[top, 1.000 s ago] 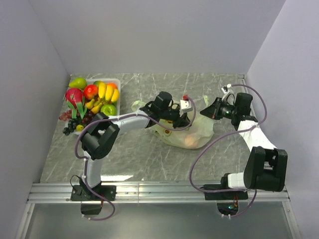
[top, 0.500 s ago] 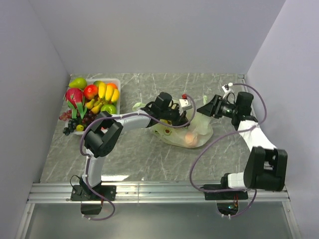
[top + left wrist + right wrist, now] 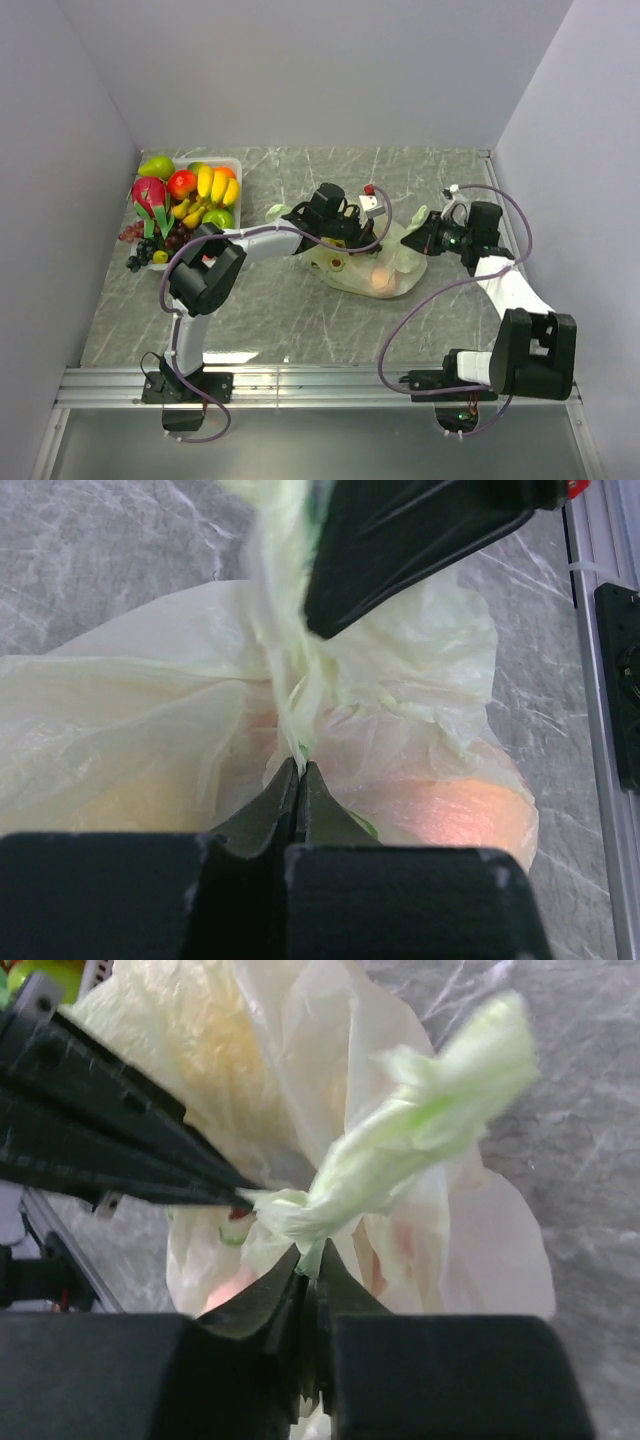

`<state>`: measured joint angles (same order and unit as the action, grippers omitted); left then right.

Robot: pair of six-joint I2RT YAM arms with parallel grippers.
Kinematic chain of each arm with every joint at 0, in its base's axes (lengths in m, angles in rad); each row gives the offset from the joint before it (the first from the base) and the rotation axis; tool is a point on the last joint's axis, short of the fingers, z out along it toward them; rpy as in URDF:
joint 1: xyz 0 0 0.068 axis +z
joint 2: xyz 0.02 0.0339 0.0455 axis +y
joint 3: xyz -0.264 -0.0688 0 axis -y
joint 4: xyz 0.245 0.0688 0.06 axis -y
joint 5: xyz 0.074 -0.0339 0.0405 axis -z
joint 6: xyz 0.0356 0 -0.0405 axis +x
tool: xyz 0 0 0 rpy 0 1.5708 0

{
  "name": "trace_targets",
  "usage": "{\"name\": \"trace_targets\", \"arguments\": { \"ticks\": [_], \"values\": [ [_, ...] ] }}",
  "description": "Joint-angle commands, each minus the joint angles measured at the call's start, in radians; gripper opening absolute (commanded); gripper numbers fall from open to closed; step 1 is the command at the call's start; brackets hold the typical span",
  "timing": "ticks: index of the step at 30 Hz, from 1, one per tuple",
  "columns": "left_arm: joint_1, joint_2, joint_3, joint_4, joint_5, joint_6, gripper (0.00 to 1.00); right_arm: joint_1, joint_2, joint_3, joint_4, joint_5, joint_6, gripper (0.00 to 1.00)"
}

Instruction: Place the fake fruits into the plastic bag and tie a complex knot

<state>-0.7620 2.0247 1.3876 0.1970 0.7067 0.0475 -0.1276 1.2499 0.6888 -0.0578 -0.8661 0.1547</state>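
**Both grippers pinched on the bag's twisted handles**

The plastic bag (image 3: 385,272) lies slumped on the marble-patterned table (image 3: 300,320), just toward 3 o'clock of centre in the overhead view. A peach-coloured fruit (image 3: 455,810) shows through the film. The left gripper (image 3: 300,770) reaches in from 9 o'clock, jaws closed tight on a thin pale-green strand of handle. The right gripper (image 3: 310,1265) comes from 3 o'clock, jaws drawn narrow on the root of the twisted handle (image 3: 400,1150) — the two tools nearly touch.

Handling, as judged: film thin, crinkly, near weightless; the fruit inside is light but could roll and drag the sack. Likely to slip from a loose pinch, tear under a hard pull. Best hold is the roped-up handle close to the twist, not the loose wall.

Most fake fruits (image 3: 190,200) sit heaped in a clear tray (image 3: 238,170) at 10 o'clock, dark grapes (image 3: 140,250) spilling off its near side. Table smooth, grey-veined — little grip for the bag. Plain pale walls (image 3: 300,70) close on three sides.
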Motion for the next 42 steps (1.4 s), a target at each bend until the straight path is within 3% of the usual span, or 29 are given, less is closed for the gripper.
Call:
{"name": "trace_targets", "arguments": {
  "ticks": [1,7,13,14,15,17,19,20,24,27,30,31,35,37,42],
  "values": [
    [-0.011,-0.018,0.011,-0.01,0.042,0.028,0.0,0.063,0.049,0.078,0.154,0.049,0.069,0.07],
    [-0.028,0.005,0.027,-0.086,0.037,0.133,0.0,0.157,0.141,0.195,0.162,0.038,0.108,0.01],
    [-0.031,-0.026,0.047,-0.108,0.028,0.114,0.02,0.178,0.174,0.189,0.066,0.096,0.037,0.0],
    [-0.03,-0.046,0.041,-0.119,0.022,0.111,0.09,0.175,0.172,0.189,0.043,0.098,0.016,0.0],
    [-0.026,-0.085,0.042,-0.136,0.016,0.107,0.3,0.172,0.171,0.19,0.029,0.098,-0.003,0.0],
    [-0.007,-0.147,0.083,-0.194,-0.01,0.074,0.51,0.169,0.16,0.204,-0.043,0.096,-0.07,0.01],
    [0.048,-0.179,0.128,-0.289,0.014,0.049,0.59,0.171,0.151,0.21,-0.065,0.098,-0.092,0.02],
    [0.071,-0.198,0.151,-0.326,0.029,0.043,0.69,0.169,0.145,0.216,-0.073,0.107,-0.099,0.03],
    [0.196,-0.34,0.214,-0.49,0.082,0.02,0.89,0.169,0.132,0.241,-0.118,0.114,-0.135,0.06],
    [0.308,-0.444,0.208,-0.541,0.071,-0.006,0.89,0.171,0.128,0.259,-0.142,0.124,-0.144,0.16],
    [0.417,-0.555,0.147,-0.58,0.037,-0.018,0.87,0.172,0.112,0.288,-0.189,0.147,-0.144,0.33],
    [0.44,-0.578,0.108,-0.606,0.022,-0.008,0.86,0.171,0.097,0.294,-0.195,0.151,-0.145,0.49],
    [0.543,-0.655,0.03,-0.741,0.025,0.107,0.83,0.171,0.043,0.342,-0.237,0.174,-0.174,0.87],
    [0.564,-0.682,-0.011,-0.772,0.026,0.152,0.84,0.171,0.01,0.362,-0.26,0.197,-0.191,0.92],
    [0.566,-0.695,-0.062,-0.786,0.024,0.201,0.86,0.183,-0.056,0.408,-0.251,0.253,-0.228,0.94]
  ]
}}
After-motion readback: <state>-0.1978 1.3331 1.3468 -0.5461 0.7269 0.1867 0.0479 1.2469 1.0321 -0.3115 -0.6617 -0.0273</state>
